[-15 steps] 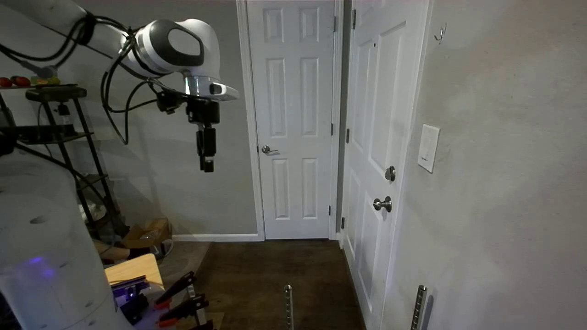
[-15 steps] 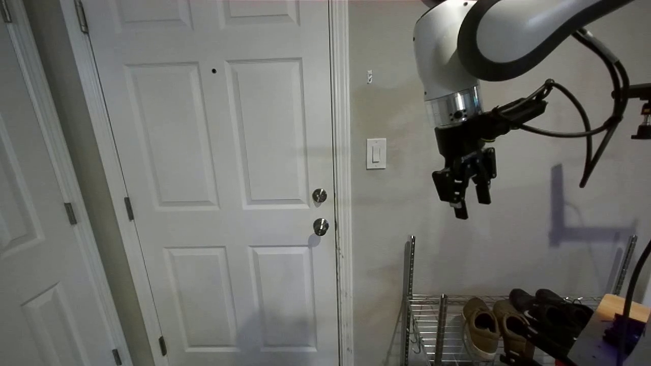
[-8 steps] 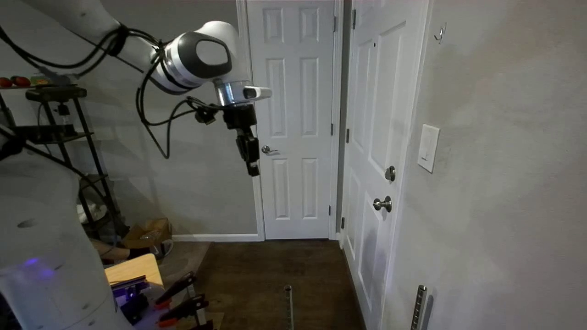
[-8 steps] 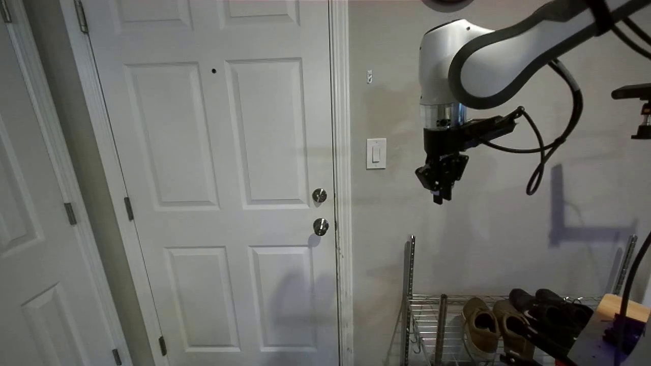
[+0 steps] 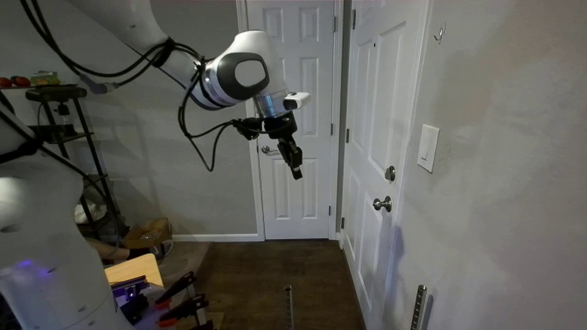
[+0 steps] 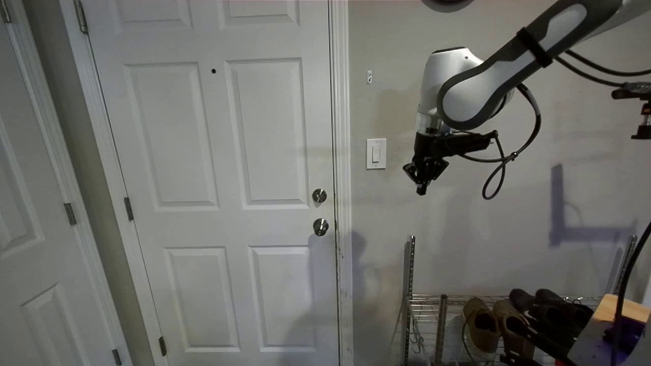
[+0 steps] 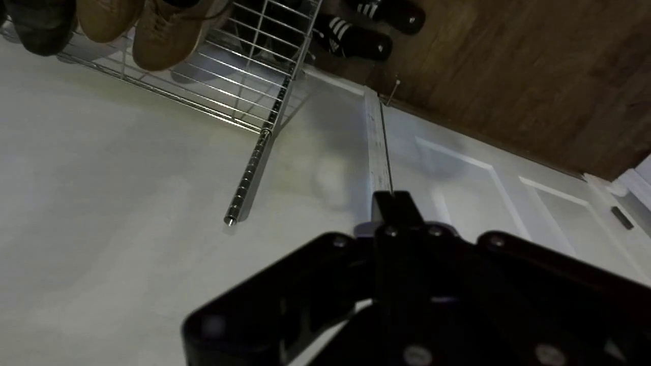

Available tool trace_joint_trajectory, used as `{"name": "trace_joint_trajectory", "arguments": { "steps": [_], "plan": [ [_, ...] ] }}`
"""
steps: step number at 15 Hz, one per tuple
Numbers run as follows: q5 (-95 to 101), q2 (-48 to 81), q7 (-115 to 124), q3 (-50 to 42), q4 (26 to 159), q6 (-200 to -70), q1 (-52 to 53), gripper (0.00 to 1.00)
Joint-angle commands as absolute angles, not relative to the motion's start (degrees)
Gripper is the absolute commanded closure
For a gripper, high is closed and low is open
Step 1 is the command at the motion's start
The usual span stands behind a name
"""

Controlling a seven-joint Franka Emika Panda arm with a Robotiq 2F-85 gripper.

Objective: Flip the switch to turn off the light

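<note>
Gripper (image 6: 421, 190), one: clenched upon nothing; fingertips (image 7: 407, 214) together, slanting downward, in free air, well apart from the wall (image 6: 457, 229).
Switch (image 6: 376, 153), one, white, rectangular: on the wall, doorward of the gripper and appearing higher than its fingertips in both exterior views; untouched; not made out in the wrist view.
Knob (image 6: 321, 226), round, on the door (image 6: 231, 229): farther doorward, lower than the gripper in that view.
Rack (image 6: 441, 325) with shoes (image 7: 165, 43): below the gripper.
Hazards, by judgement: pushing wallward from this height would likely meet bare wall under the switch, owing to low, down-tilted fingertips. Too long a doorward travel may strike the door. Pressing the wrong half would change nothing; pressing too hard could jam the fingertips.
</note>
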State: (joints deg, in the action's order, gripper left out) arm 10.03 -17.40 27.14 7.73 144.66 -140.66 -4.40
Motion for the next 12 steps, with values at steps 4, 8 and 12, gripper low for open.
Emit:
{"name": "trace_joint_trajectory", "arguments": {
  "steps": [4,8,12],
  "plan": [
    [12.0,-8.8,26.41,5.43,139.99,-151.14,-5.52,0.96],
    [14.88,-5.24,27.26,4.03,137.94,-155.81,-5.85,0.96],
    [20.07,-2.0,29.42,2.55,134.99,-159.52,-5.84,0.96]
  ]
}}
